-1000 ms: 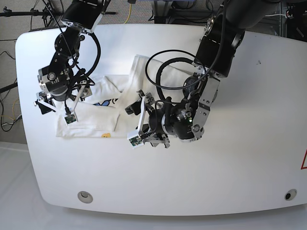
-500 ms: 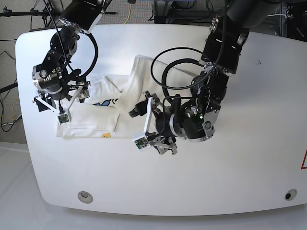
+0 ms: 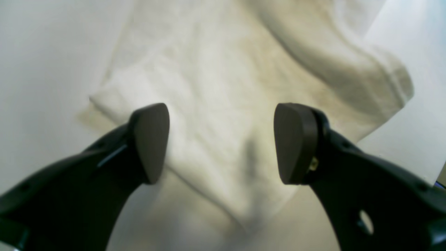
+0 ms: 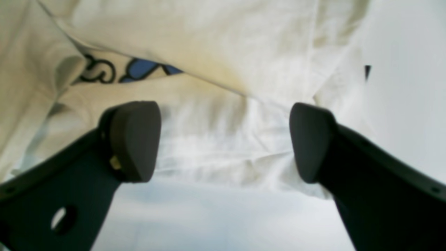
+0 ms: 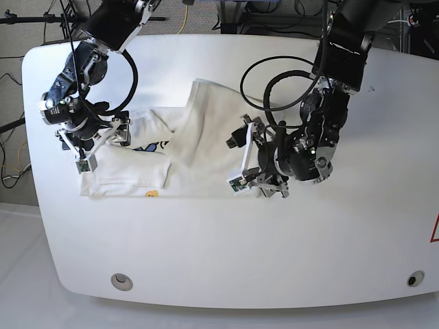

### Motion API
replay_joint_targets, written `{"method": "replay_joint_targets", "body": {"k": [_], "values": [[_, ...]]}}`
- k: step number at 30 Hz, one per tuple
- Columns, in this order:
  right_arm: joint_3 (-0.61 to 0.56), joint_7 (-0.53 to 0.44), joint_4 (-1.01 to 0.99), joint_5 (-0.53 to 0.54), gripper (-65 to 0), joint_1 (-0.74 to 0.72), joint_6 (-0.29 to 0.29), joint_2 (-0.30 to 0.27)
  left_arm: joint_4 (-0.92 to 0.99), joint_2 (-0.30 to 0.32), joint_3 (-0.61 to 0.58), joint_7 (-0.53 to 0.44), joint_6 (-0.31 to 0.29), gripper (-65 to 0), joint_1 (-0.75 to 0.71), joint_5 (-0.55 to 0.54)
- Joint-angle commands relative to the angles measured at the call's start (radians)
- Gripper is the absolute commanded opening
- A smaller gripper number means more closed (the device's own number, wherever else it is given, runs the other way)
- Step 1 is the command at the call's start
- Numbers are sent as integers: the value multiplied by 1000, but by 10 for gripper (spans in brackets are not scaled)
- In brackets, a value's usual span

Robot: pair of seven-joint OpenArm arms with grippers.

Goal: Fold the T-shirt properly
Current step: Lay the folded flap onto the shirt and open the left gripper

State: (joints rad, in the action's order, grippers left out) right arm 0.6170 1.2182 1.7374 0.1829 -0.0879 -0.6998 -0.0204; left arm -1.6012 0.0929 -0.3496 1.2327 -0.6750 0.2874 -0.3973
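The T-shirt [image 5: 185, 137] is white and lies partly folded and rumpled on the table, left of centre. Its blue and black graphic [image 5: 152, 146] and a small yellow-orange mark [image 5: 151, 194] show near its front left. My left gripper [image 5: 241, 162] is open and empty well above the shirt's right edge. In the left wrist view the left gripper [image 3: 223, 143] hangs over a folded white corner of the T-shirt [image 3: 223, 69]. My right gripper [image 5: 92, 149] is open and empty over the shirt's left end. In the right wrist view the right gripper [image 4: 224, 139] spans cloth below the graphic [image 4: 139, 68].
The white table [image 5: 357, 226] has rounded edges, with a round hole at the front left [image 5: 122, 280] and another at the front right [image 5: 411, 279]. Black cables [image 5: 274, 75] loop off the left arm over the shirt's far side. The floor lies beyond the left edge.
My left arm has swung right and back, from the shirt's front hem to its right edge. My right arm has shifted left and slightly back. Both grippers stay open.
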Motion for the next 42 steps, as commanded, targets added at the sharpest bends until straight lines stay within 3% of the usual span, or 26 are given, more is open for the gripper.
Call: {"method": "replay_joint_targets", "body": {"k": [1,8,18,28,36,42], "values": [[20,46,2,31,-98,-31,2,-6,26,5,32,-24,-13,-225,17,-12],[30,58,-21,11,-97,-38,2,0,112,26,82,-66,-23,-250,4,-9],[27,83,-179,8,-99,-115,2,1,149,47,103,-140,-23,-207,-28,-27],[21,54,-275,16,-100,-182,2,-69,171,34,41,-153,-23,-203,-25,-38],[28,13,-305,15,-97,-191,2,-112,182,9,76,-127,-23,-211,-25,35],[32,-5,-365,25,-92,-189,2,-148,166,23,76,-137,-23,-212,-22,41]]}}
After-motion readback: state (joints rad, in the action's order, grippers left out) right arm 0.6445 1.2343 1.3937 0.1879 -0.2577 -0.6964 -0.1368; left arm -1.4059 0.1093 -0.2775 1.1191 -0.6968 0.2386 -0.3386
